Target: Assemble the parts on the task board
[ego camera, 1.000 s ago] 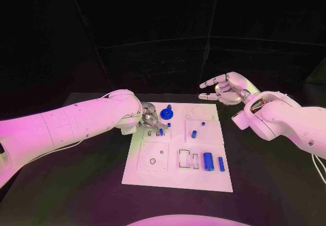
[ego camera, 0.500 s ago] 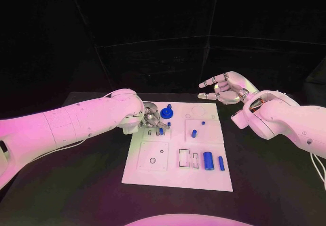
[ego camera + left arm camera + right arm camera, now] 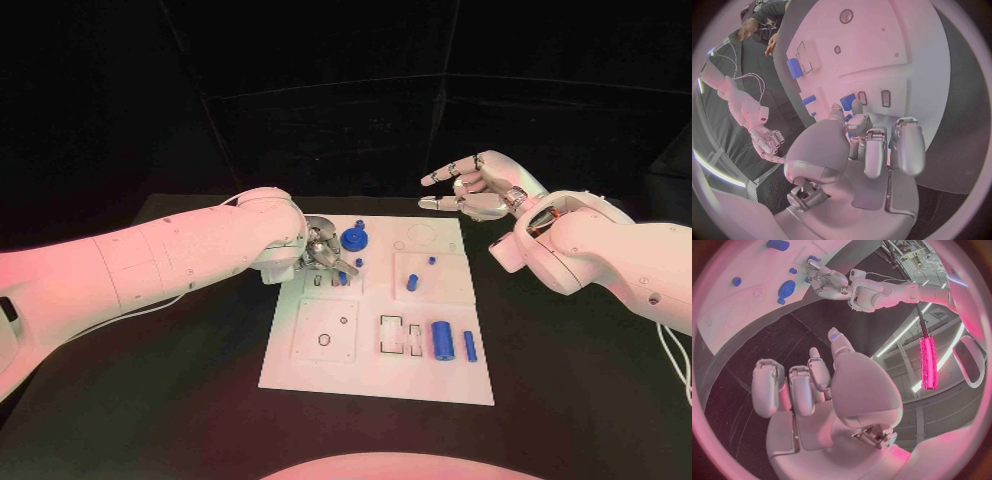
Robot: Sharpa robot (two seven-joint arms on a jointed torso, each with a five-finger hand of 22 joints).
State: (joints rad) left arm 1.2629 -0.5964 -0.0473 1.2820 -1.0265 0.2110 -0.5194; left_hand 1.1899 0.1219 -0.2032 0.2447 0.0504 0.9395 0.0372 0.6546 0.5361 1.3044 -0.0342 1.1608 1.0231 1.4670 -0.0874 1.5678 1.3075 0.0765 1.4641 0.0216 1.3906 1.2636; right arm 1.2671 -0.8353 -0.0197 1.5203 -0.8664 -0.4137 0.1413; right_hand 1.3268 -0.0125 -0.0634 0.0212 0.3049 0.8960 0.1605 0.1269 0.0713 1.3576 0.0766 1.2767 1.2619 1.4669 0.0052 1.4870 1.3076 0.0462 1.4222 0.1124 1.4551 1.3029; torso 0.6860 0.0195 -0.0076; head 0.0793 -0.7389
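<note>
Small blue plastic peg [image 3: 342,279] lay directly under the left hand [image 3: 323,252], fingertips closing on it (grip unconfirmed); the open right hand [image 3: 479,187] hovered well apart.

One task board [image 3: 378,330] — two hands, several blue parts [image 3: 441,343].

A black table [image 3: 577,400] is seen in the head view, its matte top stretching to both sides. Behind it the room is closed off by dark panels [image 3: 346,130], divided by thin pale seams into large sections. In the right wrist view, a glowing pink light bar [image 3: 928,362] is mounted upright on a stand, and slanted light strips [image 3: 901,337] are seen on a ceiling structure beside it. A curved bright strip [image 3: 714,170] is caught in the left wrist view.
</note>
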